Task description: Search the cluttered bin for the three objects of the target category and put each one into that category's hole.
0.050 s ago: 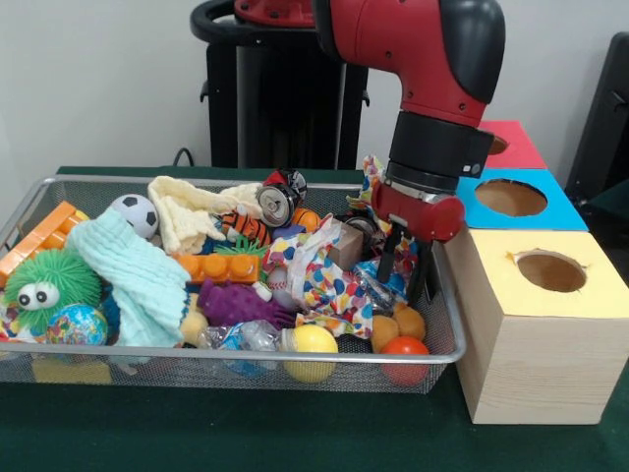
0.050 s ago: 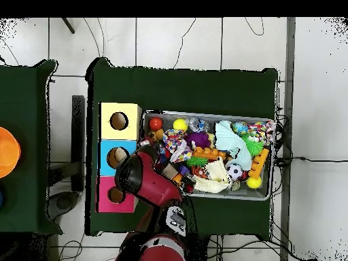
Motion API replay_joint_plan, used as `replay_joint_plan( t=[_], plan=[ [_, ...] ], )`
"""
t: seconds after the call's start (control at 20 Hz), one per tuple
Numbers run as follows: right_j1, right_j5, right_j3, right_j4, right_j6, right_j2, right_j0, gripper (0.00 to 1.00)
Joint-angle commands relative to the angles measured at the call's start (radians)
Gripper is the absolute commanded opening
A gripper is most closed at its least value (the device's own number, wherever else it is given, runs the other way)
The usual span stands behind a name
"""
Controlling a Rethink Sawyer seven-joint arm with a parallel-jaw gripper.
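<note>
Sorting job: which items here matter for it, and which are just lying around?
Job:
- wire bin with its mixed clutter
- yellow box, blue box, pink box, each with a hole
- gripper, down inside the bin

Lying about:
- orange object on the neighbouring table
- cables on the floor

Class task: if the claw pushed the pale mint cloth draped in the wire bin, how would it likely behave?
The pale mint, ribbed cloth lies draped in folds over other toys, so it is probably floppy and light. Pushed, it would likely bunch or drag rather than slide whole, perhaps tugging the fuzzy green googly-eyed ball beside it.
</note>
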Motion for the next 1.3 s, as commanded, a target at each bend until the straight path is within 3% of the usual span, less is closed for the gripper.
replay_joint_plan(
  t=[0.05,1.3],
  plan=[
    [0.029,0.122,-0.086,0.025,0.073,-0.023,-0.003,1.0],
    [-0.006,0.144,-0.052,0.022,0.12,-0.074,0.038,1.0]
  ],
)
